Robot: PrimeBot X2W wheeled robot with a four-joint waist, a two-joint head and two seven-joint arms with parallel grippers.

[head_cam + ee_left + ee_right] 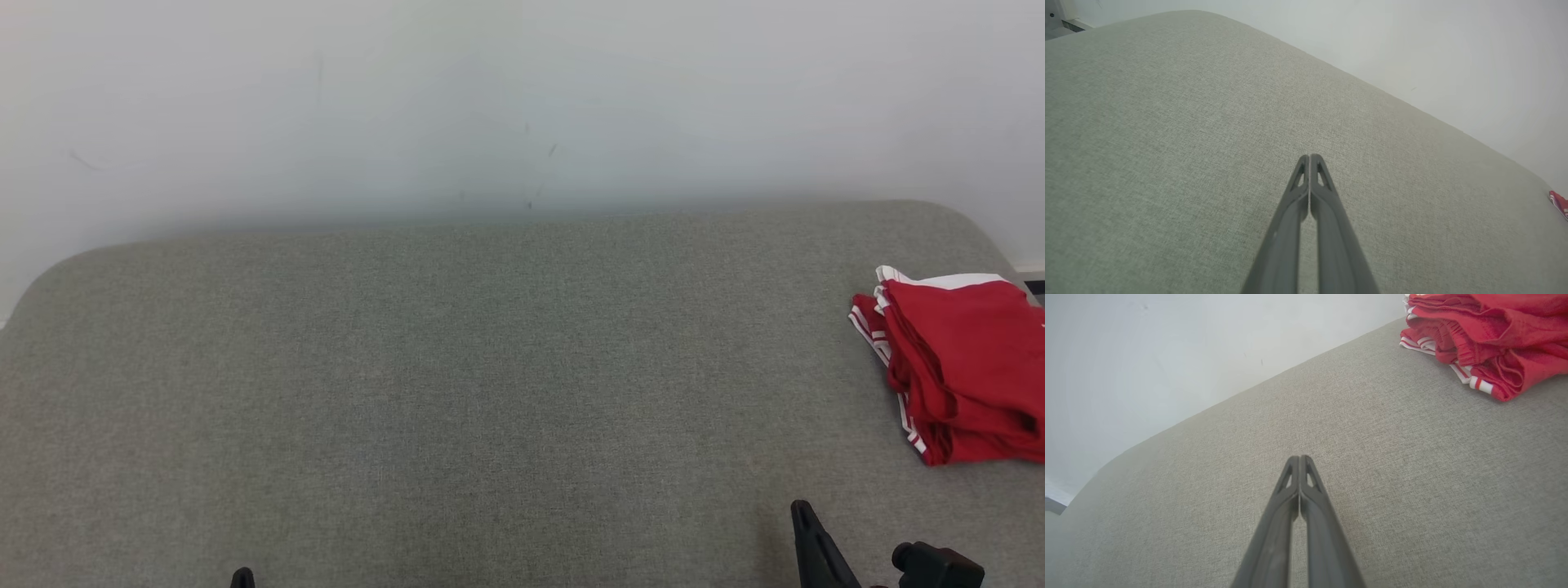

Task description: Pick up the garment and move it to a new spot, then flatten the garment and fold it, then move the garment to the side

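**Folded red garment at the right edge, both pincers shut**

The red garment of soft knit cloth with white striped trim lies as a loose folded stack at the right edge of the grey-green upholstered surface, close to its far right corner. The layers are thick and a little wavy. Their folded ends, with the white stripes, point left toward the middle of the surface, and a white band lies on the far side. The long axis seems to run from far to near with a small tilt, but the head view cuts the stack at the right, so its full length cannot be told.

The surface is covered with coarse woven fabric, matt and flat, and its far corners are rounded. Behind its far edge stands a plain white wall with some small dark marks. From the left edge to the garment the fabric gives wide open room.

The left gripper has its two long dark fingers pressed together with nothing between them, near the front edge at the left. The right gripper is also pressed together and holds nothing; it is near the front edge, apart from the garment.
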